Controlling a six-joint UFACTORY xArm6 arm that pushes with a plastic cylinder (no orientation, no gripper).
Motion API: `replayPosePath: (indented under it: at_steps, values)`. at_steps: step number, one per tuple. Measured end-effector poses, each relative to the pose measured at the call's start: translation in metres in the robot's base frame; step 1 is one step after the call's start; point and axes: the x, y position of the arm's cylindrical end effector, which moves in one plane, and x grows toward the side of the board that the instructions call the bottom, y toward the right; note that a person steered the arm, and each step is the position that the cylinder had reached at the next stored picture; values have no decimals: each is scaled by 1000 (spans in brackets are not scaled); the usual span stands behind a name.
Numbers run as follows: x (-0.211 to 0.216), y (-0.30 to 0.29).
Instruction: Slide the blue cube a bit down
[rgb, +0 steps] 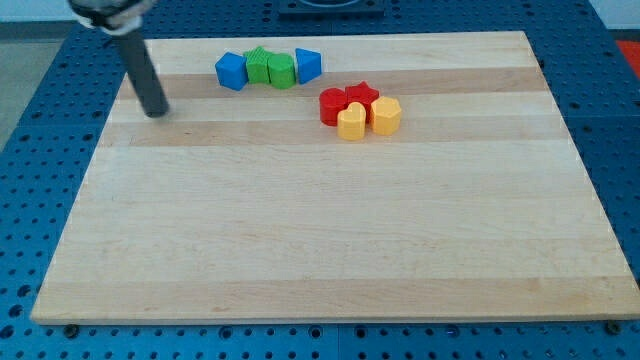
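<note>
A row of blocks lies near the view's top: a blue cube (231, 70) at its left end, a green star (259, 65), a green cylinder (281, 71), and a blue wedge-like block (308, 65) at its right end. They touch side by side. My tip (157, 112) rests on the board to the left of the blue cube and a little lower, apart from it.
A second cluster sits right of centre near the top: a red cylinder-like block (332, 105), a red star (361, 95), a yellow heart-like block (351, 122) and a yellow hexagon (386, 115). The wooden board (320, 240) lies on a blue perforated table (30, 150).
</note>
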Motion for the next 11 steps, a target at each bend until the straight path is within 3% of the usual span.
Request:
replayPosePath:
  at_steps: [1, 2, 3, 5, 7, 8, 11]
  values:
    - [-55, -6]
    - [-84, 18]
    - [-87, 56]
    - [-53, 66]
    - [-111, 79]
    - [-100, 109]
    - [48, 113]
